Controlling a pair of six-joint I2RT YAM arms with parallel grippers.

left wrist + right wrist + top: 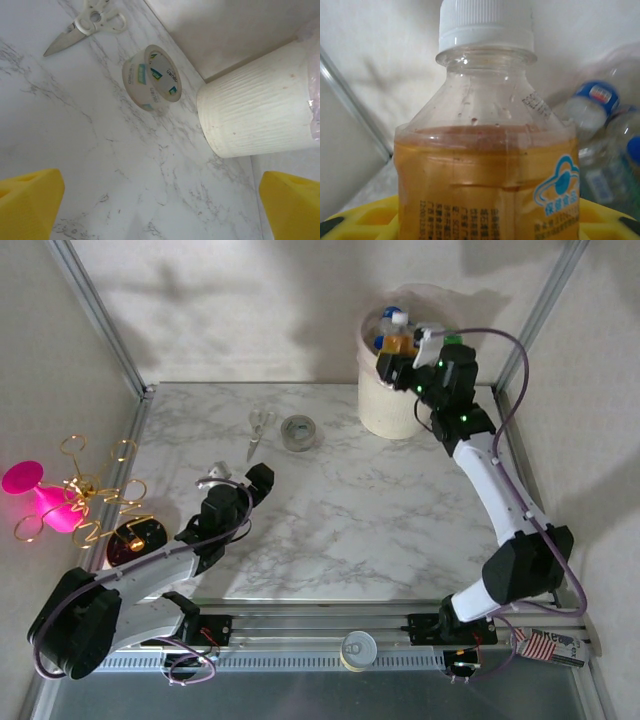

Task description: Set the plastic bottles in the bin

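one orange-labelled bottle (485, 165) gripped between right fingers (365, 219) above the bin (385, 412); left fingers (27, 200) wide open

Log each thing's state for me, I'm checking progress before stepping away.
bin: upright, bottles inside
orange bottle: capped, gripped above the bin
scissors: closed, flat on the table
tape roll: flat on the table
left gripper: jaws open, empty
right gripper: jaws shut on the orange bottle
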